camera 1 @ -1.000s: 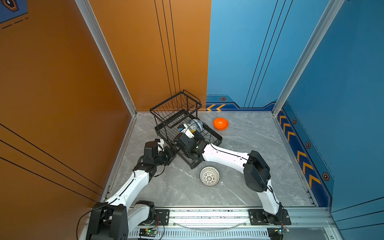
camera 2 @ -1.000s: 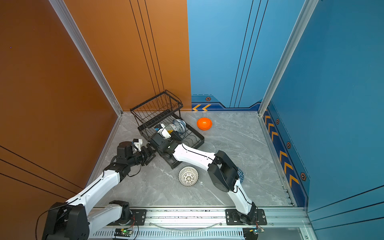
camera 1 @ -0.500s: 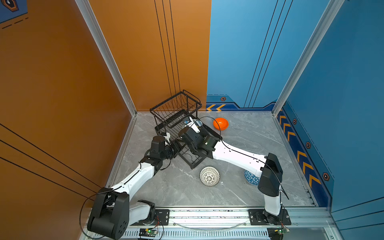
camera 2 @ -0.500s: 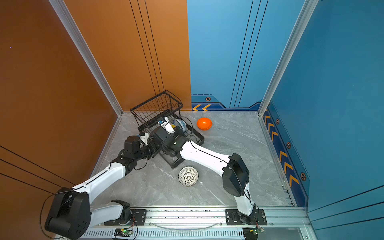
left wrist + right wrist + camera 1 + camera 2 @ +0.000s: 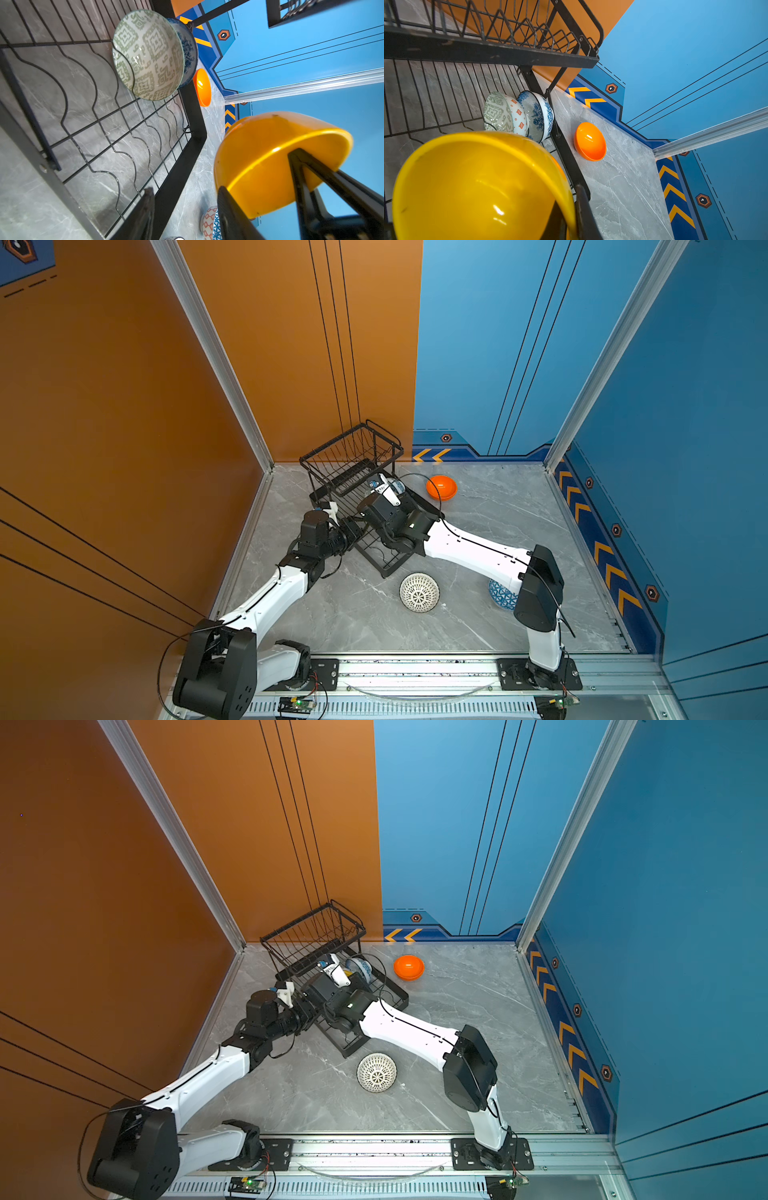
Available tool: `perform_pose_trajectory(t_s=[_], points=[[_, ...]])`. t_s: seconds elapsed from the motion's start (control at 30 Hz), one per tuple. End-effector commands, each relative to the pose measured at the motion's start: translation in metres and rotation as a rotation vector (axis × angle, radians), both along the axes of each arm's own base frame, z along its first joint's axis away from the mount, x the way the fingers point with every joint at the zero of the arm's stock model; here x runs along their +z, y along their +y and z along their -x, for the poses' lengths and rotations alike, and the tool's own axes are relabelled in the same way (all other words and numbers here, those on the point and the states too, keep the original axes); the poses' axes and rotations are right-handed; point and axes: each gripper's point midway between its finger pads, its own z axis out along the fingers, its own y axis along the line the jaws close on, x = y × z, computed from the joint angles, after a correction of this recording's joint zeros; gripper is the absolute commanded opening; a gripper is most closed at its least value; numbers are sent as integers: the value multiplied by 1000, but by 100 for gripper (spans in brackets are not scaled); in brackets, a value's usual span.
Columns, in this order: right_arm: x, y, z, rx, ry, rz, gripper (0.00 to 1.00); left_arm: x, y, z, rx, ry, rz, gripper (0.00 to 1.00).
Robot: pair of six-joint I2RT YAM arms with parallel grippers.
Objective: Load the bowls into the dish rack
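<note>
Currently the yellow bowl (image 5: 477,187) is tilted over the lower tray of the dish rack (image 5: 384,570), rim clamped in the right gripper (image 5: 568,197), just beside the pale green bowl (image 5: 147,54) and floral bowl (image 5: 542,116) standing in the dividers. Jaws of the left gripper (image 5: 185,190) are apart, at the rack's near side; contact unclear. On the table (image 5: 498,510) in both top views: orange bowl (image 5: 441,487) at the rack's 3 o'clock, lattice bowl (image 5: 419,592) at 5 o'clock; in a top view the blue triangle bowl (image 5: 500,593) sits at the lattice one's 3 o'clock, half behind the right arm (image 5: 469,549).
</note>
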Motion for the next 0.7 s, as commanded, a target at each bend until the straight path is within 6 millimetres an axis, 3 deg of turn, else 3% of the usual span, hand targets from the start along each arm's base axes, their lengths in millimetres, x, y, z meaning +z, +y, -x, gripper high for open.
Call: perform_pose_trajectory(t_s=[0.0,0.17,0.3,0.67], points=[[-1,1,-3,-14,6,-12,0,16,2,-1,14,-54,10,51],[-2,1,-2,-14,7,-1,0,21,1,-4,13,-68,8,51],[1,3,0,-5,12,-22,0,13,-2,-13,12,-53,-6,50],[1,10,9,36,41,-43,0,21,-17,-31,-8,-85,10,40]])
